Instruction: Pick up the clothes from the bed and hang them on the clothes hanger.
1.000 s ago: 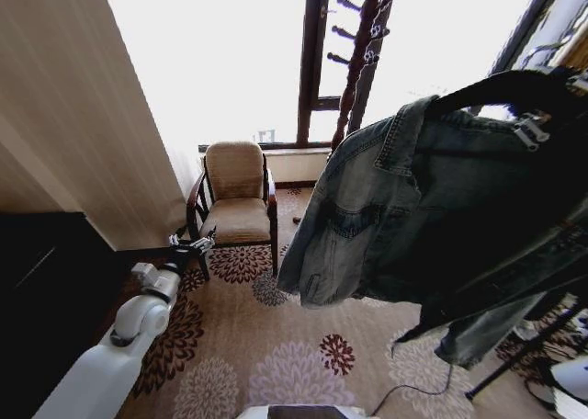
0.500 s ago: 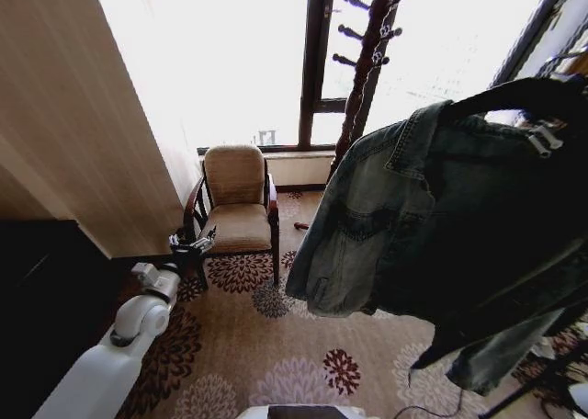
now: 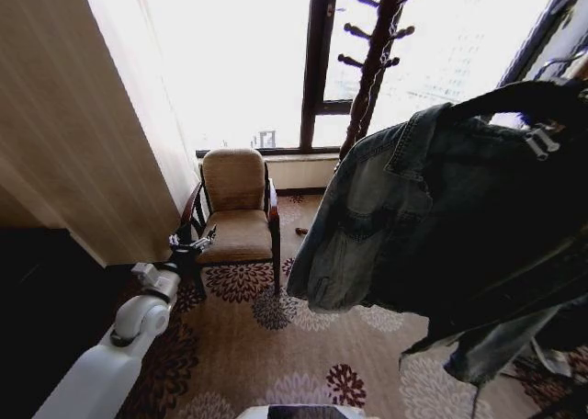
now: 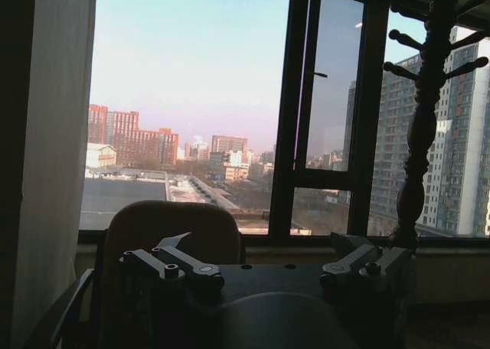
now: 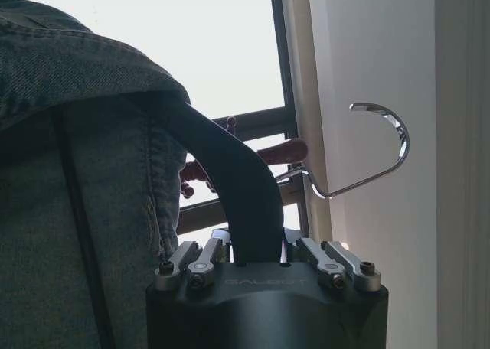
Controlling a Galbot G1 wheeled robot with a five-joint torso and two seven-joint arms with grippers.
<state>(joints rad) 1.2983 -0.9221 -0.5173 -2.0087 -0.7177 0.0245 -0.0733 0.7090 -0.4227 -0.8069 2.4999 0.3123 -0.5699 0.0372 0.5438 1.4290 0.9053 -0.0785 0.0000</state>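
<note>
The clothes, a faded blue denim jacket [image 3: 432, 226], hang in the air at the right of the head view. They are draped over the black clothes hanger [image 3: 514, 93]. My right gripper [image 5: 256, 249] is shut on the hanger's black arm [image 5: 237, 188]. Its silver hook [image 5: 383, 150] juts out free beyond the jacket [image 5: 76, 173]. My left gripper [image 3: 191, 244] is low at the left, open with nothing in it, and its fingers [image 4: 172, 261] point at the window. The bed is out of view.
A tall dark wooden coat stand [image 3: 372, 61] with pegs rises before the window, also seen from the left wrist [image 4: 421, 119]. A tan armchair [image 3: 234, 208] stands beneath the window. A beige curtain [image 3: 92, 143] and dark cabinet [image 3: 37, 309] line the left. Patterned carpet [image 3: 276, 345] lies ahead.
The whole head view has shifted, so the camera moved; the coat stand now sits slightly farther right and the chair slightly lower. The jacket stays on the hanger in my right gripper. The left arm is unchanged.
</note>
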